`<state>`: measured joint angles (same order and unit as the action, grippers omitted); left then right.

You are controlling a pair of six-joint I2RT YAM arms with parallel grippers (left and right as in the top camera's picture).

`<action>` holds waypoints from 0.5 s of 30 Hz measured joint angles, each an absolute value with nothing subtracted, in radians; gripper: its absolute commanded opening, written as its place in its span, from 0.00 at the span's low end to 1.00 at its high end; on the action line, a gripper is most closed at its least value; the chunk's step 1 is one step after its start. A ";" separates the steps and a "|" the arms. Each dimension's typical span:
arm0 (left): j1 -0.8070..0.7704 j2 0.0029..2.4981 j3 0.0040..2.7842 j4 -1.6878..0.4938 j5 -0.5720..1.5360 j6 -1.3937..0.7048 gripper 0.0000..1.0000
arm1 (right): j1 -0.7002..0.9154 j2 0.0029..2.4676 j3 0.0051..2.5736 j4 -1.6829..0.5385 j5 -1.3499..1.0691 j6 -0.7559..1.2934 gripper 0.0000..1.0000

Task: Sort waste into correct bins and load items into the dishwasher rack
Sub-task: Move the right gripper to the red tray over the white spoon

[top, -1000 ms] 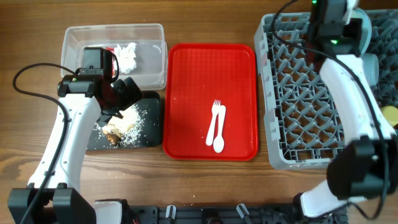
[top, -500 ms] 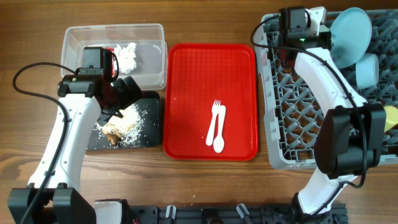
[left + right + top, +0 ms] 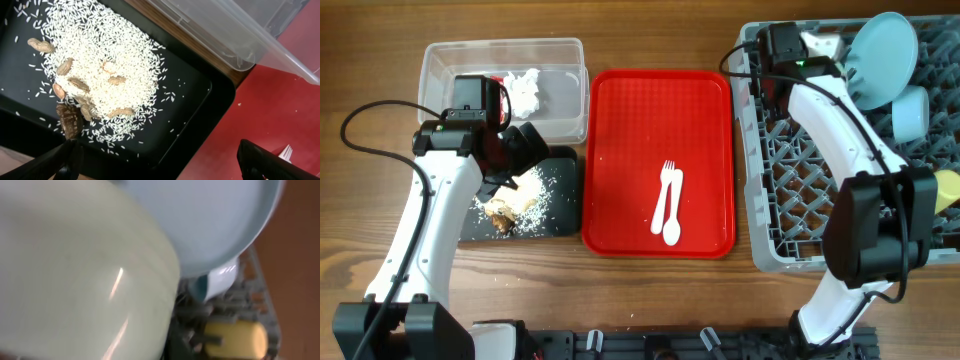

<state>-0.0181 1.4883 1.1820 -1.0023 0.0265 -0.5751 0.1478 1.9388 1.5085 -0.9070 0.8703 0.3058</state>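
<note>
My left gripper (image 3: 518,152) hangs open and empty over the black tray (image 3: 563,222), which holds rice and peanut scraps (image 3: 520,205). The left wrist view shows the scraps (image 3: 100,65) just beyond the spread fingers (image 3: 160,160). The clear tub (image 3: 440,60) holds the white tissue (image 3: 525,88) and a bit of the red wrapper (image 3: 497,78). The white fork (image 3: 666,190) and spoon (image 3: 672,225) lie on the red tray (image 3: 620,150). My right gripper (image 3: 810,50) is at the grey rack's (image 3: 770,230) far left corner, against the pale green bowl (image 3: 75,270); its fingers are hidden.
In the rack stand the light blue plate (image 3: 885,45), the small blue bowl (image 3: 910,110) and the yellow cup (image 3: 948,188). The right wrist view shows the plate (image 3: 215,220) and the cup (image 3: 235,340) too. The tub's wall (image 3: 240,30) lies close to the black tray.
My right arm swung from the rack's far right to its far left corner, uncovering the plate and small blue bowl. The left arm has not moved.
</note>
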 measured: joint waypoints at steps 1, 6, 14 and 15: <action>-0.018 1.488 1.182 -1.002 0.027 -0.575 1.00 | 0.150 1.940 1.505 -0.929 0.830 0.324 0.37; -0.018 1.488 1.182 -1.002 0.027 -0.575 1.00 | 0.150 1.945 1.494 -0.973 0.701 0.363 0.68; -0.018 1.488 1.182 -1.002 0.027 -0.575 1.00 | 0.147 1.694 1.486 -0.937 0.509 0.287 0.82; -0.018 1.488 1.182 -1.002 0.026 -0.575 1.00 | 0.147 1.646 1.487 -0.935 0.436 0.254 0.80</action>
<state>-0.0181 1.4883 1.1820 -1.0019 0.0261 -0.5751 0.1471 1.6463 1.4872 -0.9348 0.4358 0.2543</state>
